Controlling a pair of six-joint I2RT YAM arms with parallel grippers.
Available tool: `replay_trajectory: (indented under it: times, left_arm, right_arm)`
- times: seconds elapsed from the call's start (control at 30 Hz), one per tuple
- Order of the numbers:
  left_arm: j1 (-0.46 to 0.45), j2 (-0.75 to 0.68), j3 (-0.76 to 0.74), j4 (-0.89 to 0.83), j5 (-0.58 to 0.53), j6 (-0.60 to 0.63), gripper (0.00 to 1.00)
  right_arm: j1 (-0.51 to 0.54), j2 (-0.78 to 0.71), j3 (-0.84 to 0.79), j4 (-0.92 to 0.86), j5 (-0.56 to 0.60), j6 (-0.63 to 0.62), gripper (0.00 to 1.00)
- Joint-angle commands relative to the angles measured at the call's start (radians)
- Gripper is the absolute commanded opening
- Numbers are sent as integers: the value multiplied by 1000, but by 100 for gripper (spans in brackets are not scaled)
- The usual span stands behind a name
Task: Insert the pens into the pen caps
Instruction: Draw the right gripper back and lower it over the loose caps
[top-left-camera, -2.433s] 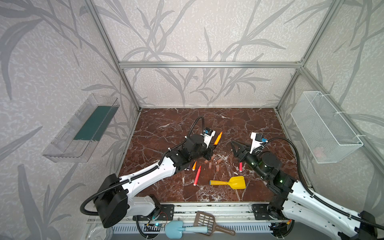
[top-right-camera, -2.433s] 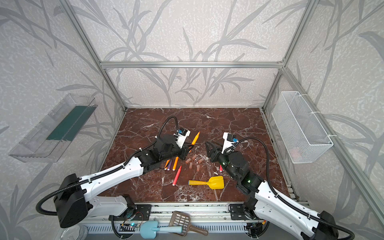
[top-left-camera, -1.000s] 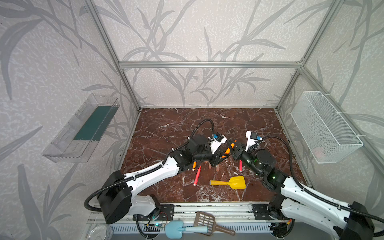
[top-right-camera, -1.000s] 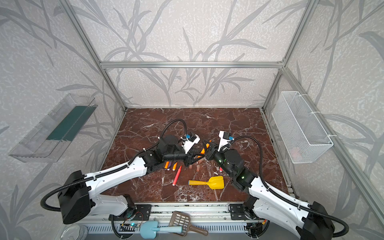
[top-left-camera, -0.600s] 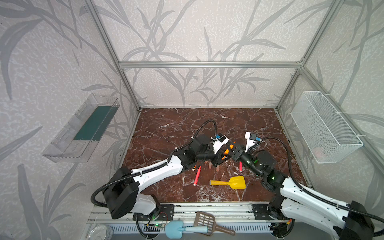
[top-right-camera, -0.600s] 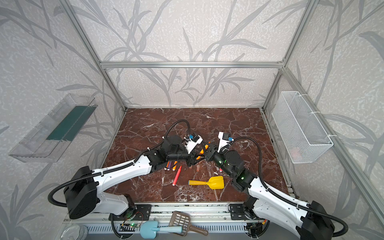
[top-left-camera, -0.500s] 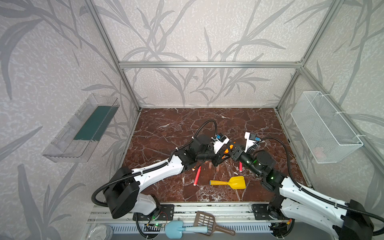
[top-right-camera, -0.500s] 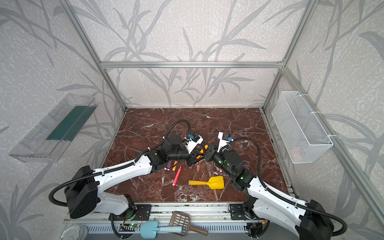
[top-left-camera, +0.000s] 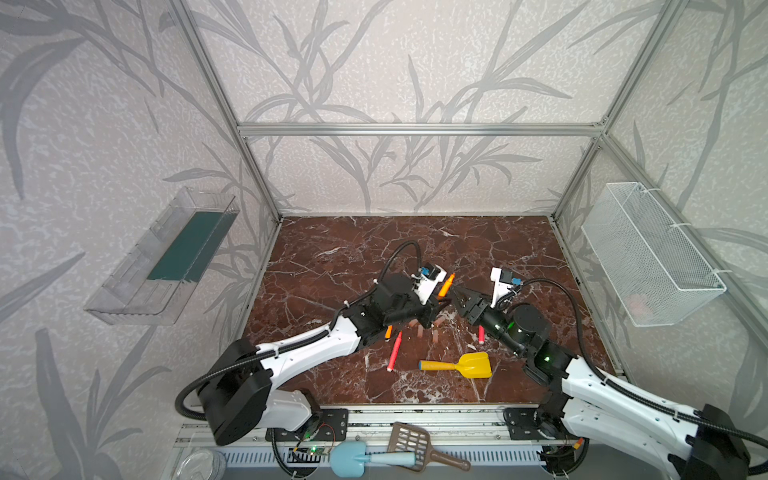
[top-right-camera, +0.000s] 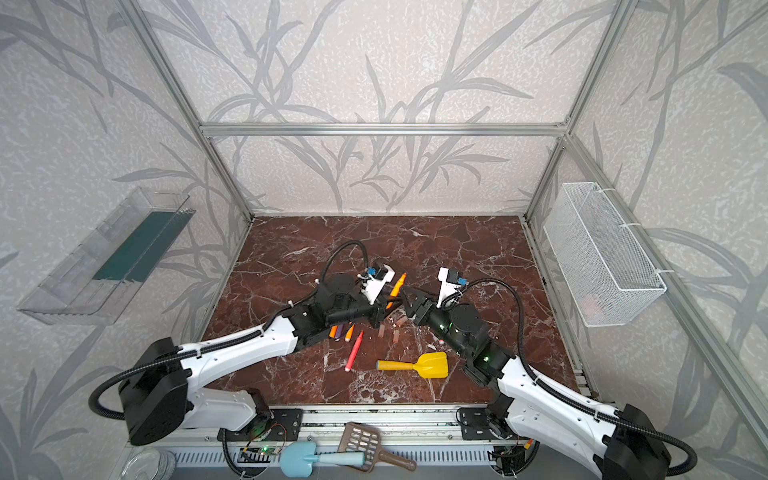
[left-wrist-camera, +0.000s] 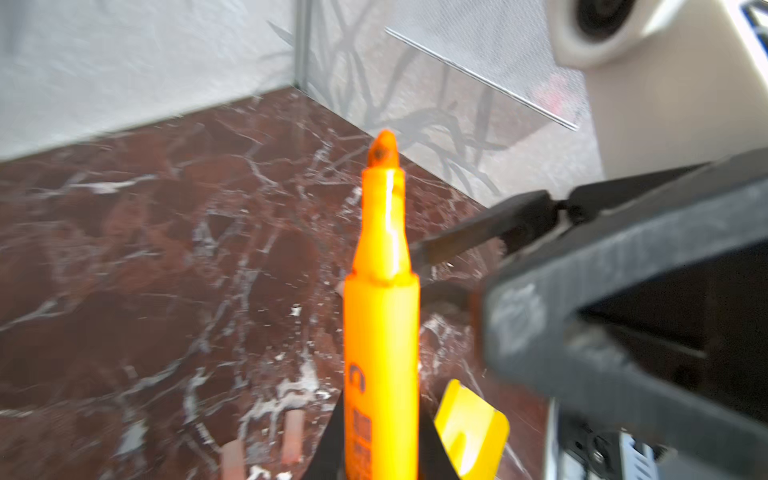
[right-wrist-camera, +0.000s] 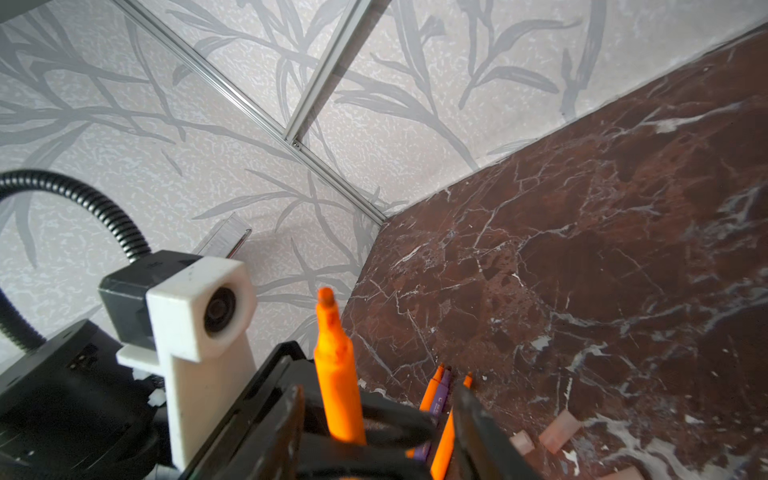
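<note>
Above mid-table (top-left-camera: 332, 257): orange pen (left-wrist-camera: 380, 332), uncapped, clamped low on the barrel by left fingers (left-wrist-camera: 330, 453). Right fingers (right-wrist-camera: 478, 424) spread, empty, just beside. Light, stiff, glossy, probably slippery; hold mid-barrel. Caps (top-left-camera: 420, 330) on table beneath.

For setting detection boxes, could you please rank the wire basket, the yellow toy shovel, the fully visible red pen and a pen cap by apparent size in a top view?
1. wire basket (hangs higher, likely nearer the camera)
2. yellow toy shovel
3. red pen
4. pen cap, clearly smallest
</note>
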Motion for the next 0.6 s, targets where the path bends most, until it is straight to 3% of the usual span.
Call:
replay_trajectory:
  times: [0.0, 0.07, 0.2, 0.37, 0.57]
  left_arm:
    - [23, -129, -87, 115, -249, 4, 0]
    - [39, -172, -99, 74, -282, 13, 0]
    - [79, -208, -94, -7, -368, 9, 0]
    - [135, -239, -126, 7, -339, -12, 0]
    - [152, -278, -143, 2, -331, -15, 0]
  right_arm:
    - [9, -82, 99, -290, 58, -63, 57]
    - [13, -112, 119, -445, 91, -65, 57]
    - [32, -105, 86, -578, 150, -56, 57]
    - [50, 40, 55, -572, 164, -23, 54]
    - [87, 298, 128, -568, 168, -20, 47]
